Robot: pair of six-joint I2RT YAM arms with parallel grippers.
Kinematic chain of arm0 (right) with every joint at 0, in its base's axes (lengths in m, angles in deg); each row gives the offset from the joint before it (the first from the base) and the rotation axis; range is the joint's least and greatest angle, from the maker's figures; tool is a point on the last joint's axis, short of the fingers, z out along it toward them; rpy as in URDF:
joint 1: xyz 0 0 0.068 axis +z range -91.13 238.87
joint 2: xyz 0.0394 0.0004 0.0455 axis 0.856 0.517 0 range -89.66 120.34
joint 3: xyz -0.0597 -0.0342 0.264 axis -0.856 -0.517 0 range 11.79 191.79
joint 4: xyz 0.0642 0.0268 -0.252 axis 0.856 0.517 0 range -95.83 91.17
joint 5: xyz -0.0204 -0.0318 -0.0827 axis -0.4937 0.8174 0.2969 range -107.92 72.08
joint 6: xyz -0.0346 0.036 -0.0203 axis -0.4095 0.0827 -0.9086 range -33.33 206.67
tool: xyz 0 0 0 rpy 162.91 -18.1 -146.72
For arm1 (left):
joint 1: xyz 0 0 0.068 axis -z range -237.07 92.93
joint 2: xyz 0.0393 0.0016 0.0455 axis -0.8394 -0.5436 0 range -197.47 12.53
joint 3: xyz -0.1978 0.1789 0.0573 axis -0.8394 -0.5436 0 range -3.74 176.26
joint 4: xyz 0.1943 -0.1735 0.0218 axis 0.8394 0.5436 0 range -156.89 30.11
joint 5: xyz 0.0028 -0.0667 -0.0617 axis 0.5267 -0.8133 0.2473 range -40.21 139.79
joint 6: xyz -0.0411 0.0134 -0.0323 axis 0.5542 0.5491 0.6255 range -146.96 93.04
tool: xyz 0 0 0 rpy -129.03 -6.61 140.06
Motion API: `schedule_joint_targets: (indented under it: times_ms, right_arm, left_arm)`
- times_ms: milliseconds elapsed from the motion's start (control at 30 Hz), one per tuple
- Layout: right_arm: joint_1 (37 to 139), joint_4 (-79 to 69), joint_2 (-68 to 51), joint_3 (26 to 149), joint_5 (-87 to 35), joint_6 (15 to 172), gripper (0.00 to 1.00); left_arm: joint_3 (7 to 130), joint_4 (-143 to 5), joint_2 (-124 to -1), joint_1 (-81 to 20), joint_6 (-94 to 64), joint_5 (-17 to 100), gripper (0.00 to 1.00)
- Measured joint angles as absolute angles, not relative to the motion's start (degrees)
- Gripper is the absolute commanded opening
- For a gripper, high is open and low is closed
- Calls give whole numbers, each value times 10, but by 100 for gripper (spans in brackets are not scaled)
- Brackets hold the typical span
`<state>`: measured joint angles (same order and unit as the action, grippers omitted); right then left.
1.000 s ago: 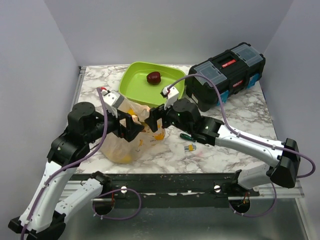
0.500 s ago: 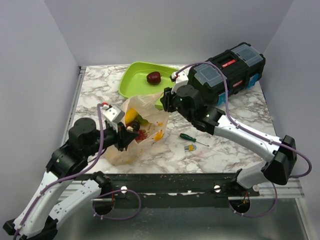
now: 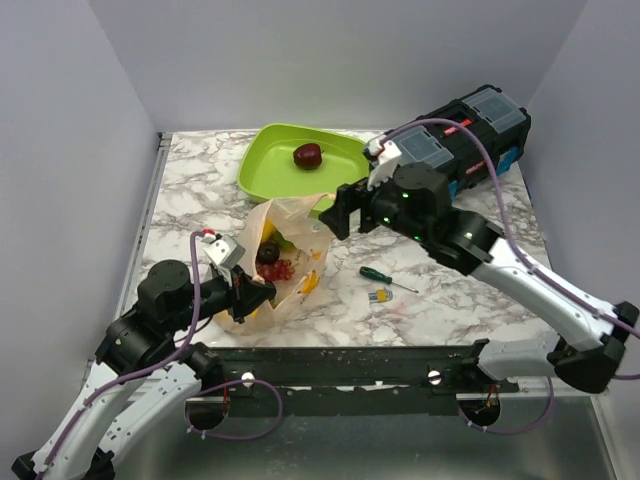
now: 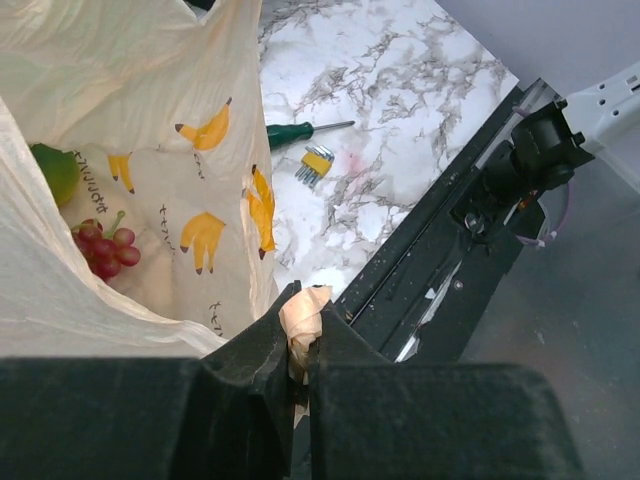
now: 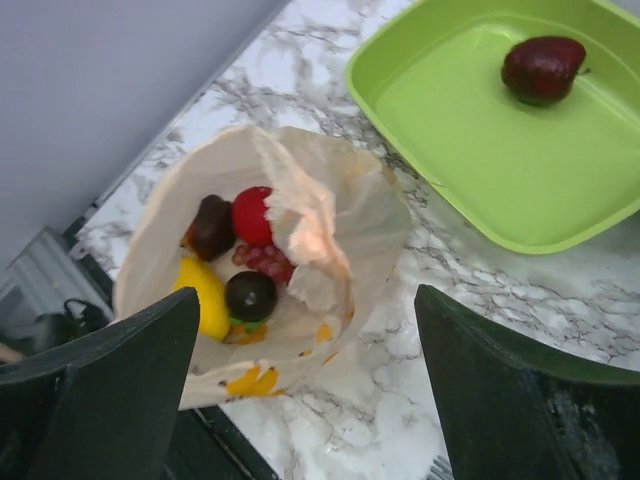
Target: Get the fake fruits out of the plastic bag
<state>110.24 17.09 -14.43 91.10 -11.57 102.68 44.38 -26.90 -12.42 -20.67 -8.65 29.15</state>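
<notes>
A second ago both grippers were at the plastic bag (image 3: pixel 293 262). Now the right gripper (image 3: pixel 338 215) has let go and lifted away, and the left gripper (image 3: pixel 252 296) has pulled back toward the near edge.

From above, the bag sits open beside the lime-green tray (image 3: pixel 262 178). The tray holds one dark red fruit (image 3: pixel 308 155).

The left wrist shows jaws squeezed together on a bit of bag. If it tugs more, the thin bag could rip or tip over.

The right wrist shows fingers wide apart, holding nothing. Below them are six fake fruits (image 5: pixel 262 258) in the bag: one yellow, one green, one red, one brown, one purple and one grape bunch.
</notes>
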Motion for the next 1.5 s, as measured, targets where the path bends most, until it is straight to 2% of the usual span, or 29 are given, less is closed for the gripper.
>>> schedule_joint_targets:
  times_ms: [67, 233, 400, 467, 567, 767, 967, 1267, 1500]
  right_arm:
    - [1102, 183, -186, 912, -150, 1027, 97]
    - [1103, 190, -241, 943, -290, 1029, 96]
    - [1146, 84, -222, 895, -420, 1086, 85]
    - [1187, 59, -186, 882, -420, 1099, 74]
    - [1233, 46, -107, 880, -369, 1116, 52]
    - [1243, 29, -16, 865, -211, 1136, 43]
    - [1238, -1, 61, 868, -161, 1136, 43]
    - [1238, -62, 150, 876, -208, 1119, 44]
    - [1238, -102, 214, 884, -264, 1108, 61]
  left_arm:
    - [435, -272, -112, -207, -87, 291, 5]
    - [417, -284, -79, -206, -85, 292, 4]
    - [403, -294, -46, -206, -82, 293, 1]
    - [400, -295, -39, -206, -81, 295, 0]
    - [399, -295, -38, -206, -77, 298, 0]
    - [407, -283, -45, -206, -64, 297, 0]
    - [407, -277, -25, -206, -56, 296, 0]
    - [397, -284, 5, -206, -54, 296, 0]
    - [395, -285, 4, -206, -54, 297, 0]
